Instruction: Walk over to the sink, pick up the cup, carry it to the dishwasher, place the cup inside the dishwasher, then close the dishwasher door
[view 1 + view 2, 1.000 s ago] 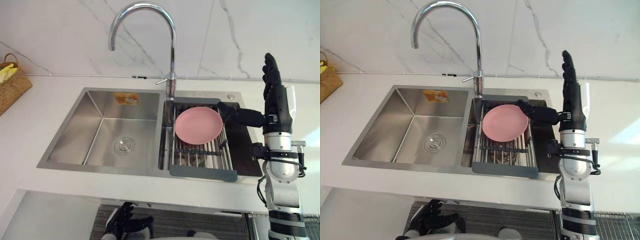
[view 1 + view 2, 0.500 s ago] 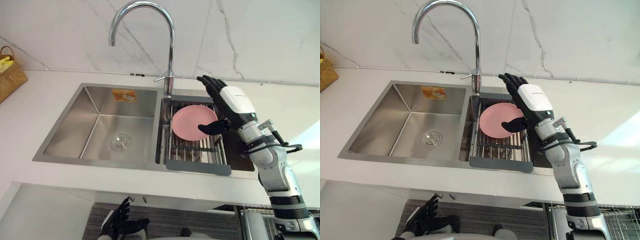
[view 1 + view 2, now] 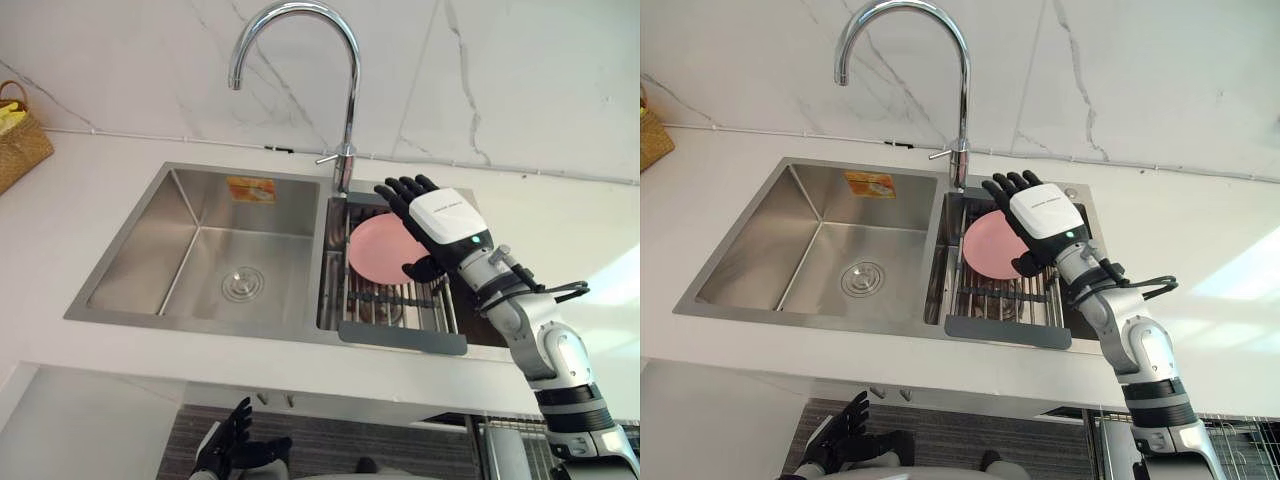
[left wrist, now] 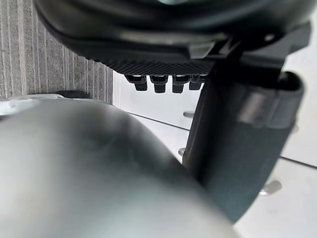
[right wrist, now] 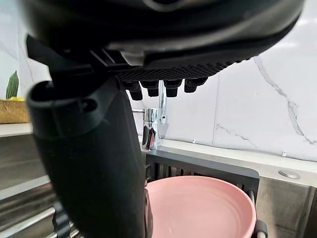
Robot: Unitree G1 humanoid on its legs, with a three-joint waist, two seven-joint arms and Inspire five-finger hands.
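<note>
Fingers spread open, the right robot hand (image 3: pixel 445 220) hovers over the round pink dish (image 3: pixel 374 250) near the curved chrome tap (image 3: pixel 351 110); probably light, stiff, slippery plastic, best pinched at its rim.

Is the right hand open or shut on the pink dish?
Open: the right hand is over the pink dish in the rack, fingers uncurled, thumb apart, gripping nothing.

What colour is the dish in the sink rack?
The dish is pink, clearest in the right wrist view.
</note>
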